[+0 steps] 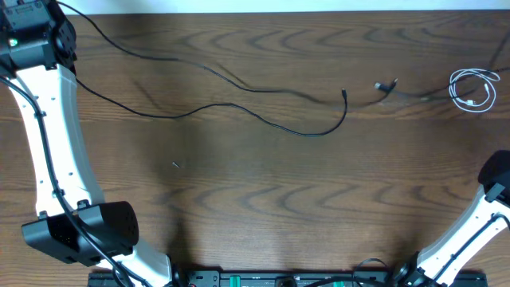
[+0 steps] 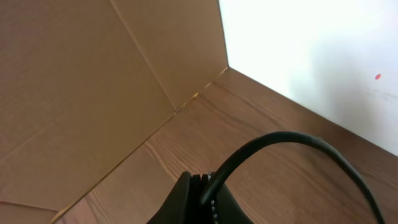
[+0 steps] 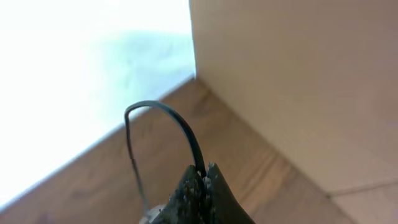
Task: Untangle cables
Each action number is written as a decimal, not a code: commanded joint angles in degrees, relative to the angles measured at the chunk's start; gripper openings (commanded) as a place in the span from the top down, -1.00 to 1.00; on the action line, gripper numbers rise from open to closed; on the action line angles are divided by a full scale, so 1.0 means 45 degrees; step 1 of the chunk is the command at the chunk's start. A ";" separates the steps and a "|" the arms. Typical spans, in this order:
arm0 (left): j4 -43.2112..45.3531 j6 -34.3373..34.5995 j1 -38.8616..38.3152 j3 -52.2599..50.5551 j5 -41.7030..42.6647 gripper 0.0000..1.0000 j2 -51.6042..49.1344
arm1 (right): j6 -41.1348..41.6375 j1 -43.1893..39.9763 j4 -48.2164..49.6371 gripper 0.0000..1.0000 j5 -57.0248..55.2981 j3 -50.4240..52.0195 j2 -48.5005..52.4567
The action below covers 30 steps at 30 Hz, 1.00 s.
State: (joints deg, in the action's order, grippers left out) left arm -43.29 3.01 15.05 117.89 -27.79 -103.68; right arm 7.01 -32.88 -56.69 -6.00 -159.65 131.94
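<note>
Overhead view, item 1: wooden table (image 1: 239, 207), with the left arm (image 1: 56, 135) along its left edge and the right arm (image 1: 470, 227) at the near-right corner. Only the left gripper shows from above.

Item 2: black cable (image 1: 311, 134). It runs from the far-left corner across the table to the centre, curves near, then turns far and ends in a small plug (image 1: 344, 94). A 2nd black strand runs beside it from the far left, and I cannot tell whether the 2 are 1 cord.

Item 3: thin cable (image 1: 406, 94), dark, held up by the right gripper over the far right of the table. Its pale plug ends (image 1: 379, 85) sit just right of the black cable's plug, apart from it.

Item 4: white cable (image 1: 456, 96), coiled in a small loop at the far-right edge, just beside the thin cable.

Left wrist view, item 5: left gripper (image 2: 200, 196), fingers together and clamped on the black cable (image 2: 292, 138), which arcs up and off to the right. Cardboard wall (image 2: 74, 81) and white wall (image 2: 311, 43) stand behind and meet at a corner.

Right wrist view, item 6: right gripper (image 3: 204, 177), fingers together and pinching a thin cable (image 3: 180, 127), which loops up, left and back down. The same 2 kinds of wall stand behind it.
</note>
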 commanded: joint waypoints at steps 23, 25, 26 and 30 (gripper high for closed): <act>-0.0078 0.1695 0.0539 0.0107 -0.1059 0.85 -0.0612 | 0.2210 -0.2302 0.0015 0.98 -0.1545 -0.0763 -0.0316; -0.0121 0.1690 0.0447 0.0107 -0.1035 0.85 -0.0801 | 0.1899 -0.2433 0.0136 0.98 -0.0913 -0.0568 -0.0316; -0.0121 0.1690 0.0427 0.0107 -0.1035 0.85 -0.0908 | 0.1894 -0.2448 0.0175 0.98 -0.0797 -0.0505 -0.0316; 0.0029 0.1705 0.0641 0.0107 -0.1078 0.85 -0.1418 | 0.1753 -0.2448 0.0471 0.98 -0.0719 -0.0136 -0.0316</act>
State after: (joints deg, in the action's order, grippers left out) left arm -43.46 9.26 17.04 117.89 -30.79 -108.40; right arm 15.79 -44.14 -55.24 -10.90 -161.16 131.92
